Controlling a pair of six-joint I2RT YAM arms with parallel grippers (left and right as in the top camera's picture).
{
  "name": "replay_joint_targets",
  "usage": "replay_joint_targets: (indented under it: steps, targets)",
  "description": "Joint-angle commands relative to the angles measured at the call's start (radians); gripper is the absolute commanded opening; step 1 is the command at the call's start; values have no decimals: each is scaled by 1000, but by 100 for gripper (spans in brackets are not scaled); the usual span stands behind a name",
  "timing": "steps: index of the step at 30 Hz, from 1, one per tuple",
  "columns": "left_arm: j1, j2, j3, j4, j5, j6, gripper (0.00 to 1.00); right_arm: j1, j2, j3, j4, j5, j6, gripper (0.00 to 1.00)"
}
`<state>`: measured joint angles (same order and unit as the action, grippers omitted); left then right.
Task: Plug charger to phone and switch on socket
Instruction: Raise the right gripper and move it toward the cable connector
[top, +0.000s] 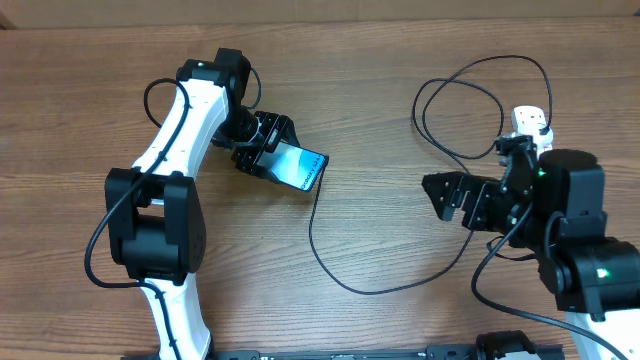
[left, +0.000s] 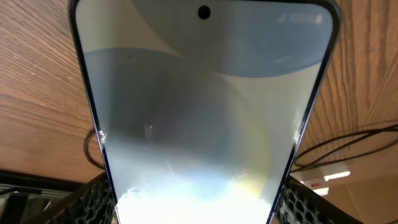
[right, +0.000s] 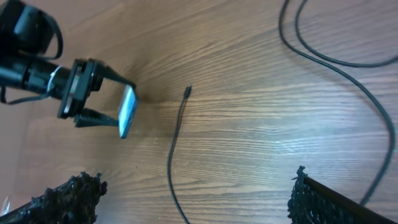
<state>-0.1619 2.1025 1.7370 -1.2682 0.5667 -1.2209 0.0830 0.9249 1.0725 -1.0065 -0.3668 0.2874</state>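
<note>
A slim rectangular smartphone (top: 303, 167) with a lit blue-white screen is held tilted over the brown wooden table (top: 350, 60), left of centre. The left gripper (top: 278, 155) has its jaws closed on the phone's two long edges. The right gripper (top: 433, 197) hovers at the right, spread wide and holding nothing.

A long, thin black charger cable (top: 330, 260) lies slack on the wood. Its small plug tip (right: 188, 91) rests near the phone but apart from it, not plugged in. The cable's loops run towards a small white power strip (top: 530, 122), half hidden behind the right arm.

The cable looks light and floppy, so it would probably bend away unless gripped just behind the tip, on the stiffer plug. The phone looks smooth and slippery, so holding it by the edges seems sensible.
</note>
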Motion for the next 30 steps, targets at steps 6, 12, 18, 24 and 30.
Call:
replay_joint_targets:
  steps: [6, 12, 18, 24, 30]
  targets:
    - [5, -3, 29, -34, 172, 35, 58, -56, 2, 28, -9, 32, -6, 100]
    - [5, -3, 29, -35, 393, 72, 58, -56, 4, 28, -25, 33, -5, 100]
    - [6, -3, 29, -37, 583, 99, 56, -56, 37, 28, -47, 33, -3, 100]
    - [6, -3, 29, -37, 684, 99, 54, -56, 77, 28, -60, 32, -3, 95]
    - [6, -3, 29, -36, 691, 99, 54, -56, 87, 28, -73, 32, -3, 95]
